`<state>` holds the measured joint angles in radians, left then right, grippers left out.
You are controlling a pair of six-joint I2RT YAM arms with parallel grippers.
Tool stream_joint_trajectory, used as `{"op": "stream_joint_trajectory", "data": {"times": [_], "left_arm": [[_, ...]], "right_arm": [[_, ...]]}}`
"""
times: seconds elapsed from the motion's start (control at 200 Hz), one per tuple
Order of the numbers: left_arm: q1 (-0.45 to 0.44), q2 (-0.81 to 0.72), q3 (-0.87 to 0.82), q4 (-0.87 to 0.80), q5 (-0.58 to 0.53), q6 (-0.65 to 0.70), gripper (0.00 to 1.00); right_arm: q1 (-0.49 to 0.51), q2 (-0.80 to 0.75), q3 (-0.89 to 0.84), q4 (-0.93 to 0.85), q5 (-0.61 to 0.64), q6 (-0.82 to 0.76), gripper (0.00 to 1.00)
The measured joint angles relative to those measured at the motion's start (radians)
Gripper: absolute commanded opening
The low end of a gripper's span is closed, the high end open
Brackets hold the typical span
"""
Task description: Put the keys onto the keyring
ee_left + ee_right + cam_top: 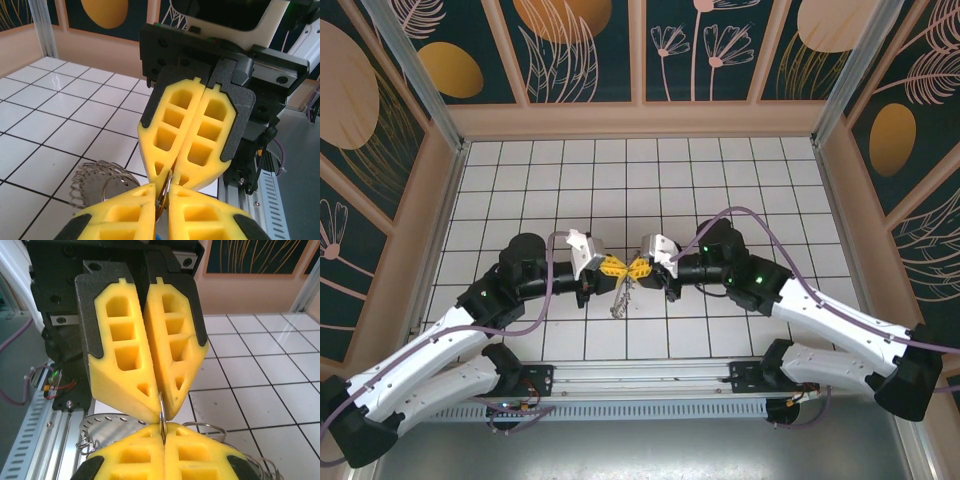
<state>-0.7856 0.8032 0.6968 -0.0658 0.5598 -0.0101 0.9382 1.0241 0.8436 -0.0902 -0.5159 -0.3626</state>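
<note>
1. Your left gripper [161, 197] is clamped. Its yellow honeycomb fingers pinch the flat grey washer-like keyring [92, 182] by one thin silvery wire loop [162, 412] at its rim.
2. Your right gripper [164, 434] meets the left one tip to tip and is closed on that same wire loop from the other side.
3. The keyring's disc, fringed with more small loops, sits just below the four fingertips near the middle of the table. It hangs clear of the tiles.
4. A small blue patch [157, 235] shows between your left fingers at the bottom edge of the left wrist view. Too little of it shows to say what it is.
5. The surface is a glossy white tiled tabletop [720, 180] with dark grid lines.
6. A grey slotted metal rail [650, 385] runs along the near edge between the arm bases.
7. Around you stand dark teal wall panels [580, 50] in peach-coloured frames. They are painted with orange and peach rounds and pale line-drawn flowers and leaves.
</note>
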Motion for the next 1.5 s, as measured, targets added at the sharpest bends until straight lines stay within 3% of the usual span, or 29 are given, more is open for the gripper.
{"op": "stream_joint_trajectory", "data": {"times": [0.025, 0.345, 0.49, 0.591, 0.791, 0.876, 0.976, 1.091, 1.176, 1.236, 1.406, 1.501], "left_arm": [[0.000, 0.000, 0.003, -0.010, 0.000, 0.001, 0.00], [0.000, -0.021, -0.008, -0.008, 0.007, 0.012, 0.00], [-0.001, -0.083, -0.108, 0.158, 0.009, -0.064, 0.00], [-0.002, -0.113, -0.188, 0.304, 0.021, -0.129, 0.00], [-0.002, -0.107, -0.265, 0.510, 0.036, -0.225, 0.00], [0.000, -0.103, -0.271, 0.551, 0.039, -0.241, 0.00], [0.002, -0.102, -0.273, 0.578, 0.043, -0.251, 0.00], [0.002, -0.102, -0.260, 0.544, 0.037, -0.240, 0.00], [0.002, -0.100, -0.217, 0.446, 0.023, -0.207, 0.17], [0.002, -0.094, -0.181, 0.375, 0.007, -0.179, 0.21], [0.002, -0.051, -0.060, 0.154, -0.015, -0.104, 0.18], [0.002, -0.028, -0.021, 0.067, -0.013, -0.074, 0.06]], "right_arm": [[0.001, 0.008, 0.016, -0.026, 0.002, -0.007, 0.00], [0.014, 0.023, 0.072, -0.119, 0.010, -0.032, 0.00], [0.021, 0.016, 0.066, -0.082, 0.002, -0.015, 0.19], [0.021, 0.003, 0.050, -0.039, -0.001, 0.002, 0.21], [0.022, -0.015, 0.035, 0.004, -0.010, 0.012, 0.12], [0.022, -0.023, 0.033, 0.016, -0.015, 0.027, 0.00], [0.022, -0.029, 0.032, 0.034, -0.024, 0.027, 0.00], [0.022, -0.029, 0.032, 0.030, -0.019, 0.026, 0.00], [0.022, -0.021, 0.048, -0.001, 0.002, 0.012, 0.00], [0.022, 0.000, 0.086, -0.048, 0.015, -0.008, 0.00], [0.021, 0.055, 0.181, -0.180, 0.052, -0.052, 0.00], [0.027, 0.076, 0.218, -0.259, 0.072, -0.072, 0.00]]}}
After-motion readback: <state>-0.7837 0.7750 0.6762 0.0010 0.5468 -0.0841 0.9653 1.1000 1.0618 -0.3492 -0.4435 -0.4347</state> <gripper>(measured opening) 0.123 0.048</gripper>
